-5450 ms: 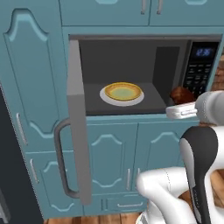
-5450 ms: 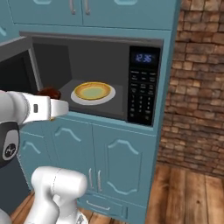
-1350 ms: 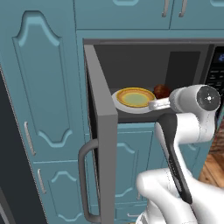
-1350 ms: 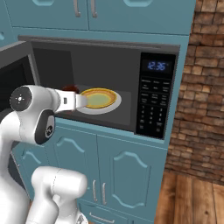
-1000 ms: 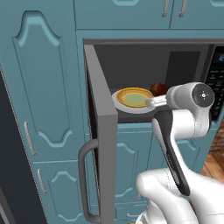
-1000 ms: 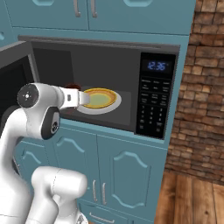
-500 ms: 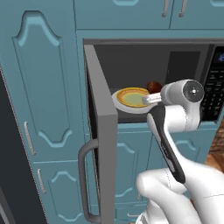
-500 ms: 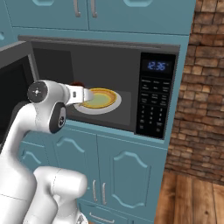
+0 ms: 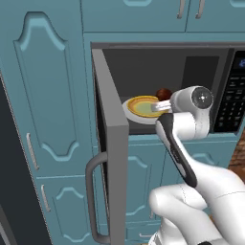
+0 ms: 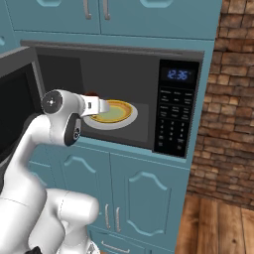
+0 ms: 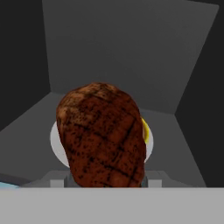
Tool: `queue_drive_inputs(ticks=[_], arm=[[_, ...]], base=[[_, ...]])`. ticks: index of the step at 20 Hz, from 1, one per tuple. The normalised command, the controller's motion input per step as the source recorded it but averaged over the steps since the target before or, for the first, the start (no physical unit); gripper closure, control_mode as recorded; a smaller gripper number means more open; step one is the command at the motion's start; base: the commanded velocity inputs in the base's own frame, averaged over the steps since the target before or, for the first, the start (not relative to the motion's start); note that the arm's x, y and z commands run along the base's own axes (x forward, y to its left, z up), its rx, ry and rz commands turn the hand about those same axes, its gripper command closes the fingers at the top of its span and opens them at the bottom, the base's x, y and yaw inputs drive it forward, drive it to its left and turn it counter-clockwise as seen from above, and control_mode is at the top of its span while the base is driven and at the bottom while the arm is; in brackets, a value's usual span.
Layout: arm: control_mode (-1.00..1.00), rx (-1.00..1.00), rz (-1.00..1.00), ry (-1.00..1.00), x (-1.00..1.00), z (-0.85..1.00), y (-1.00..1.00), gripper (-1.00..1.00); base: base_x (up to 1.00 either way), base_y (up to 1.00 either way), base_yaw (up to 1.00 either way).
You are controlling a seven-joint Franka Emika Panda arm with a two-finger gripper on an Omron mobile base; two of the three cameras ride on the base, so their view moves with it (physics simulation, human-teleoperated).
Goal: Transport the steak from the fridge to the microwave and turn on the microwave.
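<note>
My gripper [image 11: 105, 178] is shut on the steak [image 11: 103, 135], a dark reddish-brown lump with grill marks that hides most of the fingers. The hand reaches into the open microwave [image 9: 233, 95], and the steak [image 9: 164, 93] hangs just above the right rim of the white plate with a yellow dish [image 9: 139, 107]. From the right base view, my gripper [image 10: 101, 105] sits at the plate's [image 10: 116, 114] left rim, with a bit of the steak [image 10: 91, 94] showing behind the hand. The microwave [image 10: 176, 114] clock is lit.
The grey microwave door [image 9: 112, 143] stands wide open to the left, its handle toward me. Teal cabinets [image 9: 48, 95] surround the microwave, and a brick wall [image 10: 228, 124] stands at the right. A dark tall panel [image 9: 7, 191] lines the far left edge; I cannot tell whether it is the fridge.
The arm has pushed the hand and steak deeper into the microwave, from its front edge to over the plate. Before that, the base drove closer and to the left.
</note>
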Motion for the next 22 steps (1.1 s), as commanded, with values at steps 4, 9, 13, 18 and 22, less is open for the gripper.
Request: queue_drive_inputs(ticks=[4,9,13,18,22], arm=[[-1.00,0.00,0.00,0.00,0.27,-0.17,0.00,1.00],[-1.00,0.00,0.00,0.08,0.29,-0.11,0.00,1.00],[-1.00,0.00,0.00,0.10,0.28,-0.04,0.00,1.00],[-1.00,0.00,0.00,0.00,0.18,-0.23,0.00,1.00],[-1.00,0.00,0.00,0.00,0.18,-0.20,0.00,1.00]], base=[[0.00,0.00,0.00],[0.00,0.00,0.00],[0.00,0.00,0.00],[0.00,0.00,0.00],[0.00,0.00,0.00]])
